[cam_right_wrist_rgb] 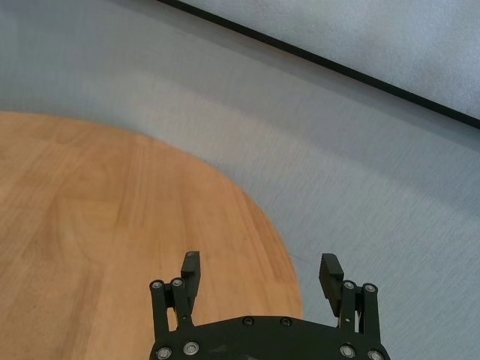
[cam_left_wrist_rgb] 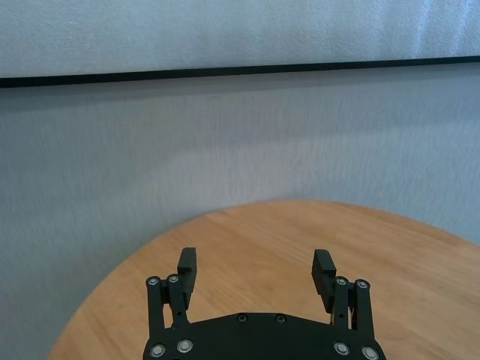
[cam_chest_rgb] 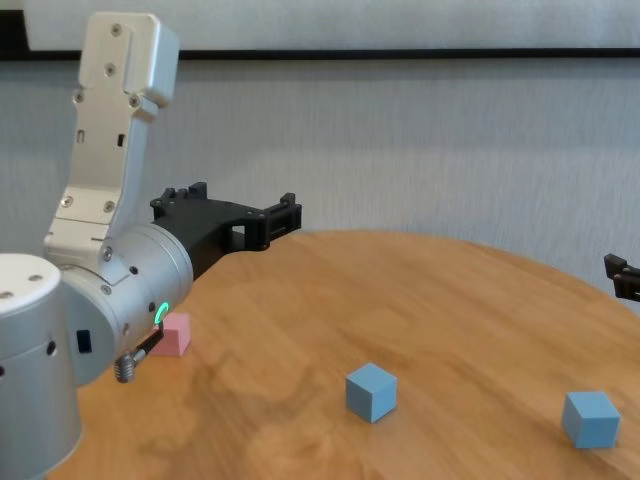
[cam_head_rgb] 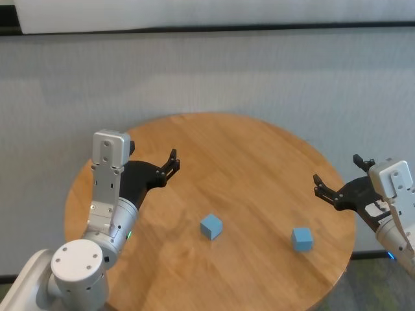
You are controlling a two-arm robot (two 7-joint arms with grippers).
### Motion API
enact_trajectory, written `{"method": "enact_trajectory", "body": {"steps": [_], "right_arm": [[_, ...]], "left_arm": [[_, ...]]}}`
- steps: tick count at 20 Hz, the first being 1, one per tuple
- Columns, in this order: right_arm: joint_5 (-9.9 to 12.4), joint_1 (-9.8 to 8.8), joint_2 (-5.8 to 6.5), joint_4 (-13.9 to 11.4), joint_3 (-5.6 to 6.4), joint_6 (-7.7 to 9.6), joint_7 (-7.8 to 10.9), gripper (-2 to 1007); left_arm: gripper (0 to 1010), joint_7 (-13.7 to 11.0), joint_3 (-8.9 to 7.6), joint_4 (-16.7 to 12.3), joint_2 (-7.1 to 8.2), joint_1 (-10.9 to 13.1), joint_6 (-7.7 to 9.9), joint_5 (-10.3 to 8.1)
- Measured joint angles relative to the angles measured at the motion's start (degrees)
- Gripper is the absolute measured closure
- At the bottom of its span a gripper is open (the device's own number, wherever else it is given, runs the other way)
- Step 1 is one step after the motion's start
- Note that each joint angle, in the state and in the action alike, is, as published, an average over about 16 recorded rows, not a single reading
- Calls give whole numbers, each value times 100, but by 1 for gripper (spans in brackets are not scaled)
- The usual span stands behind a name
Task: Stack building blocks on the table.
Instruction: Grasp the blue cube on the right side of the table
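Two light blue building blocks lie apart on the round wooden table [cam_head_rgb: 246, 149]: one near the middle [cam_head_rgb: 211, 227] [cam_chest_rgb: 371, 391], the other toward the right front [cam_head_rgb: 301, 238] [cam_chest_rgb: 590, 418]. A pink block [cam_chest_rgb: 174, 334] sits on the left, partly behind my left arm in the chest view and hidden in the head view. My left gripper [cam_head_rgb: 172, 161] [cam_left_wrist_rgb: 255, 270] [cam_chest_rgb: 288, 213] hovers open and empty above the table's left half. Over the right edge, my right gripper [cam_head_rgb: 319, 184] [cam_right_wrist_rgb: 261, 271] is open and empty too.
A grey wall with a dark rail [cam_head_rgb: 207, 28] stands behind the table. The table's rim [cam_right_wrist_rgb: 255, 217] curves just past the right gripper. Bare wood lies between and behind the blocks.
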Motion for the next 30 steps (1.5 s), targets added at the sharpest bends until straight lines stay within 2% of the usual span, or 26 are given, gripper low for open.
{"method": "enact_trajectory", "body": {"steps": [11, 23, 27, 30], "right_arm": [[0, 0, 0, 0, 0, 0, 0, 0], [0, 0, 0, 0, 0, 0, 1, 0], [24, -28, 20, -47, 9, 32, 69, 0], [128, -105, 81, -159, 49, 96, 217, 0]], "left_arm": [[10, -79, -73, 6, -17, -30, 119, -8], [10, -46, -57, 21, -14, -37, 90, -15], [10, -40, -53, 25, -14, -39, 82, -15], [10, -37, -51, 27, -14, -40, 77, -15]]}}
